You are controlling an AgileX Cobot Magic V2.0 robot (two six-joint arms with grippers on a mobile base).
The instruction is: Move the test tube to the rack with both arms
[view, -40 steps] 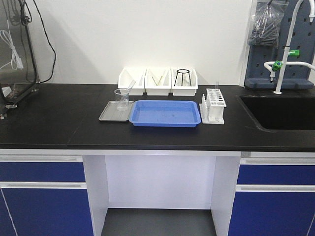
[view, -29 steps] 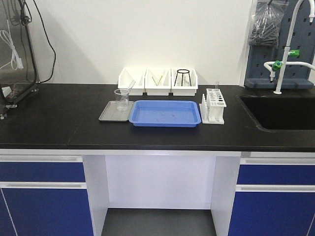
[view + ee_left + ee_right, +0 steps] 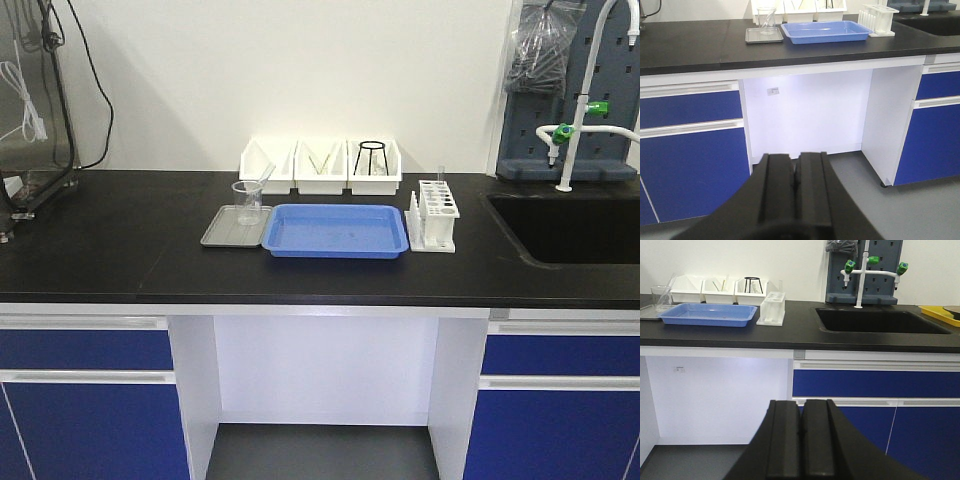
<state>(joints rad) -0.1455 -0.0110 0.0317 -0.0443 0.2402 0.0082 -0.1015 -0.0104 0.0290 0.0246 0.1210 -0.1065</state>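
The test tube [image 3: 263,180] is a slim clear tube leaning up and right out of a clear beaker [image 3: 247,201] on a small grey tray [image 3: 222,235]. The white rack [image 3: 434,216] stands to the right of a blue tray [image 3: 337,231]; a thin clear upright piece [image 3: 440,173] sticks up from its back. My left gripper [image 3: 796,159] is shut and holds nothing, low in front of the cabinets, far below the beaker [image 3: 766,19]. My right gripper [image 3: 801,404] is also shut and holds nothing, below counter height, with the rack [image 3: 772,309] up and to the left. Neither arm shows in the front view.
Three white bins [image 3: 320,167] line the wall behind the trays; one holds a black ring stand [image 3: 372,156]. A black sink [image 3: 570,228] with a white tap [image 3: 578,100] lies right of the rack. Blue cabinets [image 3: 85,400] flank a knee space under the counter. Equipment with cables [image 3: 30,100] stands far left.
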